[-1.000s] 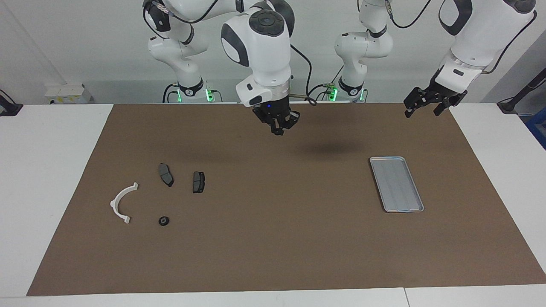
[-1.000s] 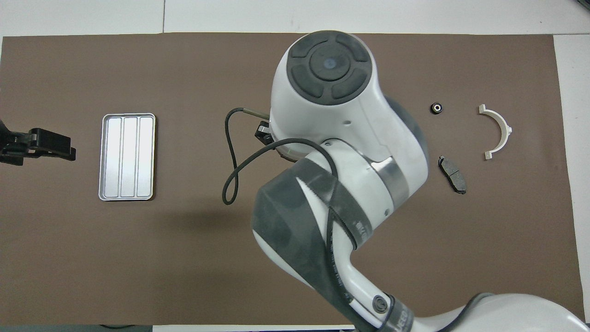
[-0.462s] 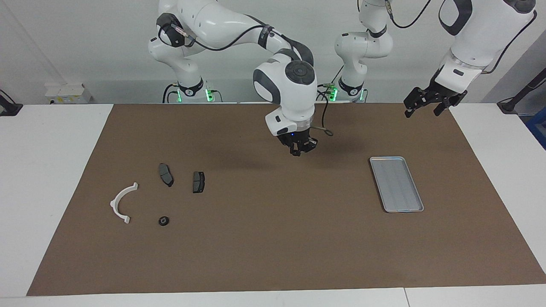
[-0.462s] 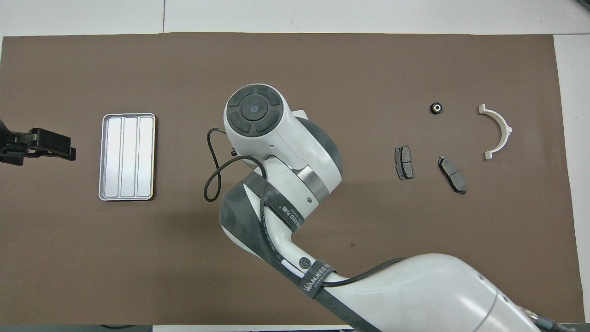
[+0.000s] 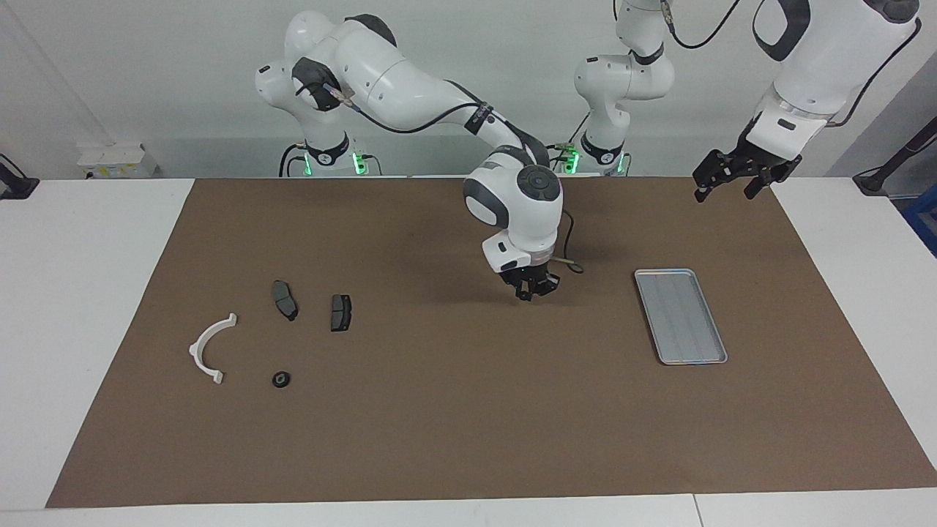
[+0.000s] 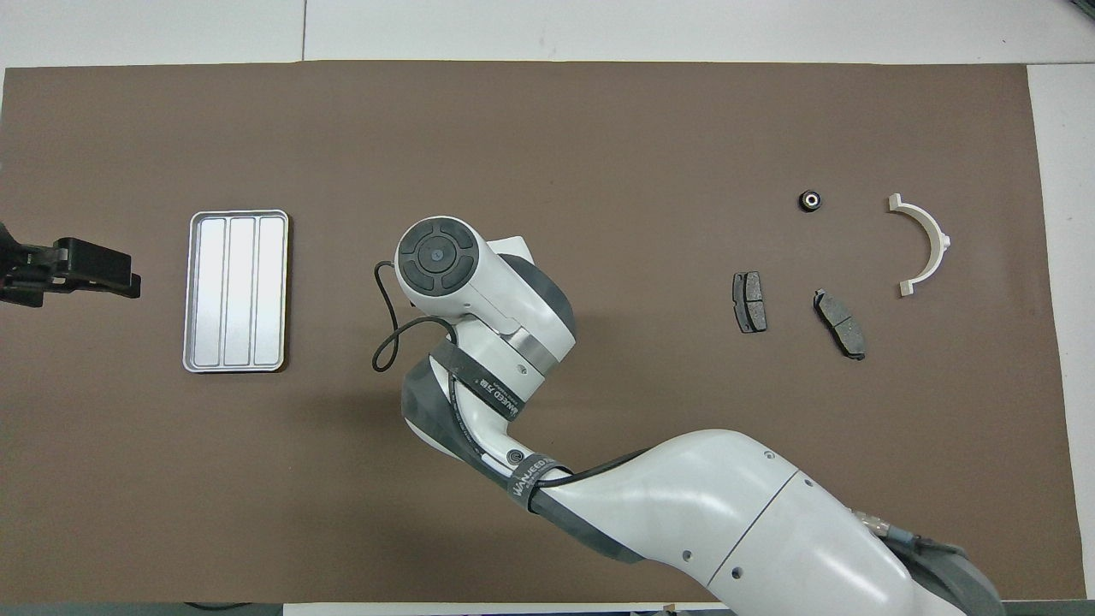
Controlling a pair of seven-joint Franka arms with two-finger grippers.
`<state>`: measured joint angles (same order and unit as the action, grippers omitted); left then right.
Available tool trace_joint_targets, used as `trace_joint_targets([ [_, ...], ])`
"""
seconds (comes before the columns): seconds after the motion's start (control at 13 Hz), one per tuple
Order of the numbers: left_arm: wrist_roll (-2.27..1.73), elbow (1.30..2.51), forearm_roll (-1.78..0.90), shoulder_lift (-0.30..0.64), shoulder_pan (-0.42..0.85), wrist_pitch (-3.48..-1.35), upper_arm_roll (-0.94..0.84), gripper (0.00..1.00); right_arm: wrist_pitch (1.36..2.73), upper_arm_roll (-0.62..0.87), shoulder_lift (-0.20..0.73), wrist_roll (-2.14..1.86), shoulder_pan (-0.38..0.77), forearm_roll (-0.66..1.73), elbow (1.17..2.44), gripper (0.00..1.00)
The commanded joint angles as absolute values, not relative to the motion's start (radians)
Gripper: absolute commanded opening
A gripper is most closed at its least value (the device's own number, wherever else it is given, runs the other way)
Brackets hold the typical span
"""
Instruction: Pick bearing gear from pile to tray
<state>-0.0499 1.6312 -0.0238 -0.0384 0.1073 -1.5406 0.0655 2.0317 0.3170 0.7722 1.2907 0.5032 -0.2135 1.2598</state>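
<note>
The pile lies toward the right arm's end of the mat: a white curved bracket (image 5: 210,348) (image 6: 926,244), two dark brake pads (image 5: 285,299) (image 5: 340,312) and a small black round bearing gear (image 5: 281,378) (image 6: 810,201). The silver tray (image 5: 681,316) (image 6: 236,291) sits toward the left arm's end with nothing in it. My right gripper (image 5: 532,289) hangs low over the bare mat between pile and tray, closer to the tray, fingertips shut; I cannot see anything held. The overhead view hides it under its own wrist. My left gripper (image 5: 727,192) (image 6: 120,278) waits open, raised past the tray.
A brown mat (image 5: 468,439) covers most of the white table. The right arm stretches across the mat's middle in the overhead view, with a cable loop (image 6: 385,342) hanging beside its wrist.
The right arm has swung from over the mat's middle toward the tray and dropped much lower, uncovering one brake pad in the overhead view. The left arm has not moved.
</note>
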Motion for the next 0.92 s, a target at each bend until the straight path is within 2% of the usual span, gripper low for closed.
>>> trace_joint_targets([
  [0.0, -0.040, 1.647, -0.008, -0.057, 0.107, -1.548, 0.063, 1.00, 2.068, 0.324, 0.790, 1.307, 0.497, -0.252, 1.267, 0.00],
  [0.31, -0.040, 1.647, -0.008, -0.057, 0.107, -1.546, 0.063, 1.00, 2.129, 0.324, 0.785, 1.310, 0.488, -0.252, 1.308, 0.00],
  [0.38, -0.040, 1.647, -0.008, -0.057, 0.107, -1.548, 0.063, 1.00, 2.126, 0.324, 0.785, 1.316, 0.488, -0.252, 1.308, 0.25],
  [0.46, -0.040, 1.647, -0.008, -0.057, 0.107, -1.548, 0.063, 1.00, 2.111, 0.319, 0.784, 1.327, 0.491, -0.253, 1.304, 0.99],
  [0.85, -0.040, 1.647, -0.008, -0.057, 0.107, -1.548, 0.063, 1.00, 1.964, 0.314, 0.723, 1.309, 0.448, -0.250, 1.230, 1.00],
])
